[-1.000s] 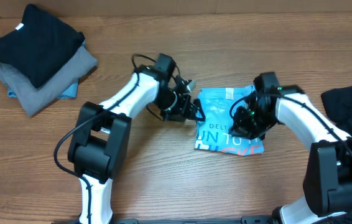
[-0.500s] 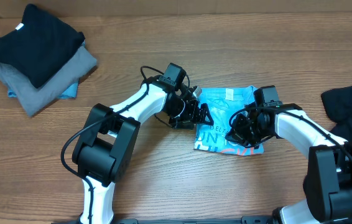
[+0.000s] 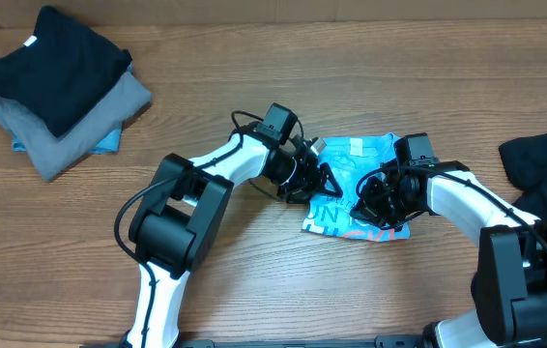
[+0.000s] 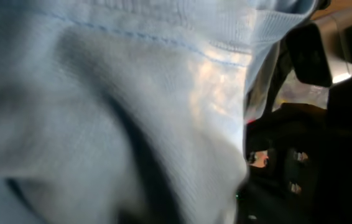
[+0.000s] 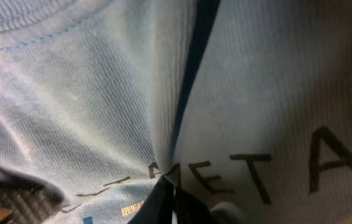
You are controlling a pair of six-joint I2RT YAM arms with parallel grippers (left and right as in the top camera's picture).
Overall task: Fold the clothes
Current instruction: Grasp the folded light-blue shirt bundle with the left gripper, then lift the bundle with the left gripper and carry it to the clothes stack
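- Nearest us, both arms rise from the front edge of the table (image 3: pixel 254 290) and bend inward toward its middle.
- The right claw (image 3: pixel 363 209) is clenched on the shirt (image 3: pixel 351 159). In its wrist view we see blue cloth drawn into a tight crease that runs straight down to the dark fingertips (image 5: pixel 163 202), with printed letters just beside the pinch.
- The shirt lies on the wood between the two claws, a little right of centre. It is folded into a small, flat rectangle. White and red letters show along its near edge, and a white label shows near its far edge.
- The left claw (image 3: pixel 318 182) sits at the shirt's left edge. Its wrist view is filled with pale blue cloth pressed close to the lens, and the fingers are hidden. We cannot tell whether it is grasping or released.
- At the right side of the table we see a loose black heap (image 3: pixel 544 169), well apart from the shirt and partly behind the right arm.
- Farthest off, in the far left corner, sits a stack (image 3: pixel 61 97). It has a folded black piece on top, a grey one under it, and a sliver of blue peeking out at the bottom.
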